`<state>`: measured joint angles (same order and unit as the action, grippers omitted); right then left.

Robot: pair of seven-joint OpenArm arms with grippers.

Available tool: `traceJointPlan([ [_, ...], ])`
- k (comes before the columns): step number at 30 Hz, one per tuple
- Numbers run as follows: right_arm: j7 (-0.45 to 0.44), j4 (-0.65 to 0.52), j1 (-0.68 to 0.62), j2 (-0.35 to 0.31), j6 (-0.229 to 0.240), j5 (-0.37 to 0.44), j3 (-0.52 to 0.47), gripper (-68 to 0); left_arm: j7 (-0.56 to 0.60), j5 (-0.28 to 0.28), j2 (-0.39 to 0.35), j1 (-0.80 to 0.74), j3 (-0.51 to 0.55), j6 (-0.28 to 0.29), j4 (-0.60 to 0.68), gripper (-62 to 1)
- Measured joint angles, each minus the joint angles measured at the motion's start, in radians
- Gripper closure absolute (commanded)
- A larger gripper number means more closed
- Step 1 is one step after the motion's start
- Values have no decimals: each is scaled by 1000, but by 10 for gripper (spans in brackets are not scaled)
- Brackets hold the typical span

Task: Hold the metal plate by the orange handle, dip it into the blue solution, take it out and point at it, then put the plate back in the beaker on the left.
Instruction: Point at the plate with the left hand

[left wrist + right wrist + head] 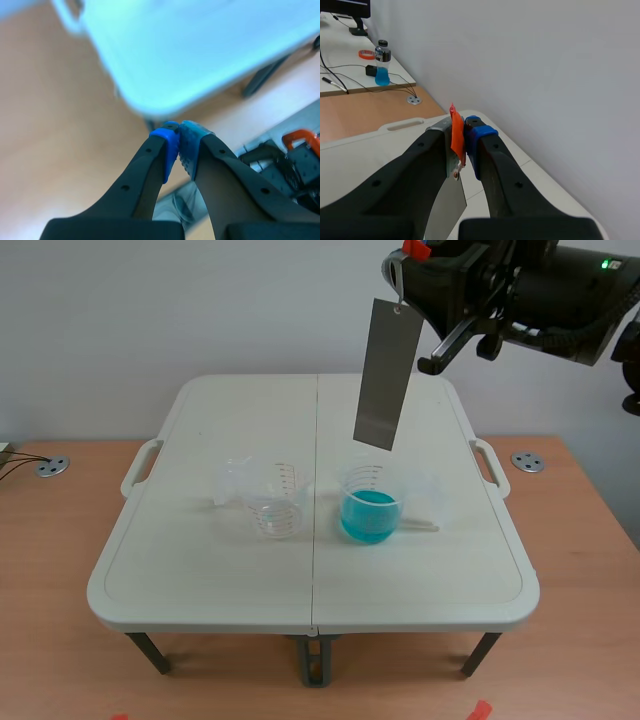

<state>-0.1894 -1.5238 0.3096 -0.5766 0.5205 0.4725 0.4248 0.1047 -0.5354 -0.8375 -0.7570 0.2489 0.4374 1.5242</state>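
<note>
My right gripper (407,254) is raised high at the back right, shut on the orange handle (456,136) of the grey metal plate (387,373). The plate hangs down tilted in the air, its lower end above the beaker of blue solution (371,504). An empty clear beaker (271,498) stands to the left of that one on the white folding table (200,570). In the right wrist view the plate (445,210) drops below the fingers. My left gripper (178,145) is shut on nothing, off the table's edge over the wooden desk; the scene view does not show it.
The white table has carry handles (138,469) at both sides and stands on a wooden desk (50,570). Round cable grommets (51,466) sit in the desk at left and right. A bottle of blue drink (382,70) stands on a far desk in the right wrist view.
</note>
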Motion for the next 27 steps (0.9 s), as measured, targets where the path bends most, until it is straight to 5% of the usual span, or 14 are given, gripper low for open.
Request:
traceJointPlan([
  [6, 0, 8, 0, 0, 1, 0, 0, -11, -25, 50, -35, 231, -66, 135, 3, -17],
  [13, 0, 8, 0, 6, 11, 0, 0, -11, -27, 144, -16, 460, -304, 148, 3, -17],
  [24, -19, 62, 0, 31, 11, 0, 0, -11, -121, 312, 282, 709, -548, 146, 2, -17],
  [27, -22, 75, 0, 34, 16, 0, 0, -11, -137, 368, 344, 747, -576, 95, 2, -17],
])
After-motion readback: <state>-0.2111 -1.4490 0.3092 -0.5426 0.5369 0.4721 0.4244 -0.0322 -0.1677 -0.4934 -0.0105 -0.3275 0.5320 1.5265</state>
